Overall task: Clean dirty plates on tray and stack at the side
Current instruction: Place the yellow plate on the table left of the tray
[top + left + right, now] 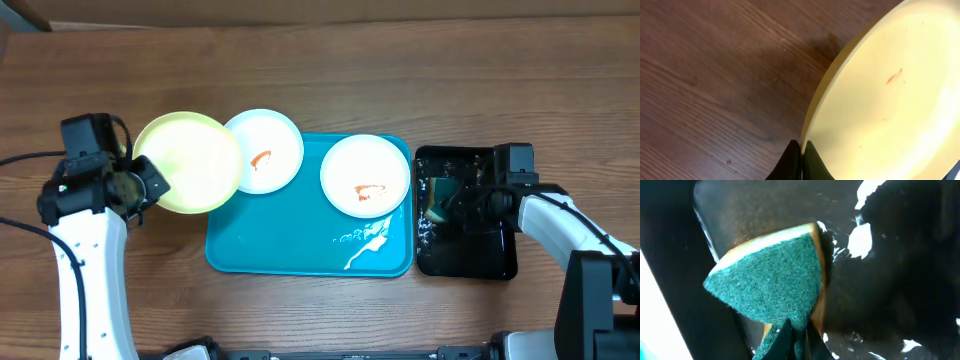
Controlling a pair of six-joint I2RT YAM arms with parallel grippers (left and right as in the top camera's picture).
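My left gripper (pixel 152 181) is shut on the left rim of the pale yellow-green plate (pixel 190 162), which is left of the turquoise tray (pixel 280 250) and overlaps a white plate's edge. In the left wrist view the fingertips (pixel 792 152) pinch the rim of that plate (pixel 880 110), which has a small red smear and a few tiny specks. The white plate (pixel 265 150) with an orange smear lies over the tray's top-left corner. A second smeared white plate (pixel 365 175) lies on the tray's right side. My right gripper (pixel 440 200) is shut on a green-and-yellow sponge (pixel 770 285) inside the black tray (pixel 470 250).
White foam and water (pixel 365 240) are spilled on the turquoise tray's lower right. The black tray (pixel 890 270) is wet, with bright patches of liquid. Brown wooden tabletop (pixel 710 75) stretches around both trays; black cables trail at the far left.
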